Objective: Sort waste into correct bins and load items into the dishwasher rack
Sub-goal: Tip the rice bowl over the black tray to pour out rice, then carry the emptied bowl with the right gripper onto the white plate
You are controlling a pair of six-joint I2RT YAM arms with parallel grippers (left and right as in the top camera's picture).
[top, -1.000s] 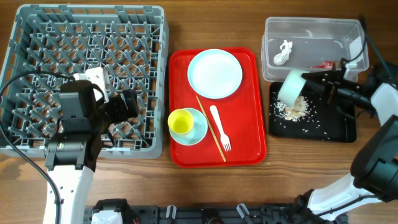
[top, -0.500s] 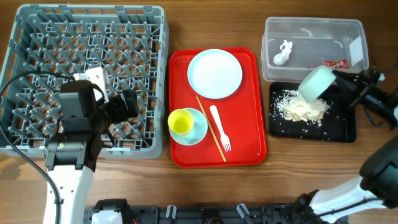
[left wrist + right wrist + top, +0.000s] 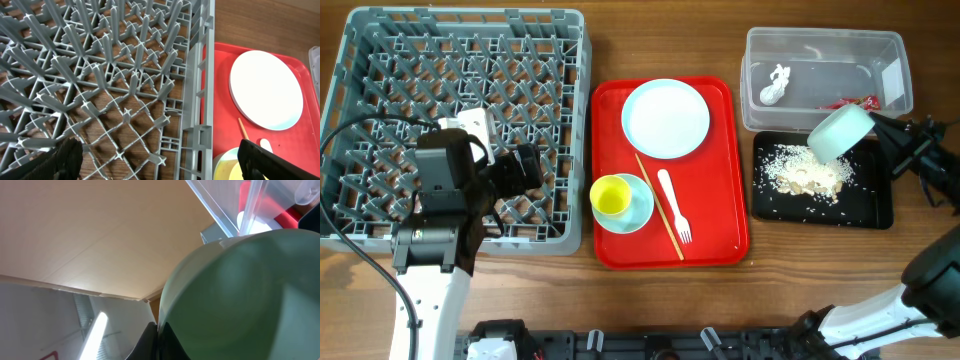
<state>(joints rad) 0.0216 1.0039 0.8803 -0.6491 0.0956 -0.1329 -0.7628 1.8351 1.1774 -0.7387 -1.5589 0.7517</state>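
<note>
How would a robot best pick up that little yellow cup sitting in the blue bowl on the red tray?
Probably from straight above, pinching the rim. The small yellow round cup stands upright, mouth open, nested in a pale blue round bowl that blocks its sides. Take the wall away from the thin wooden chopstick.

The light blue bowl (image 3: 240, 295) in the right gripper fills the right wrist view's lower right, hiding most of the right claw (image 3: 159, 339).
</note>
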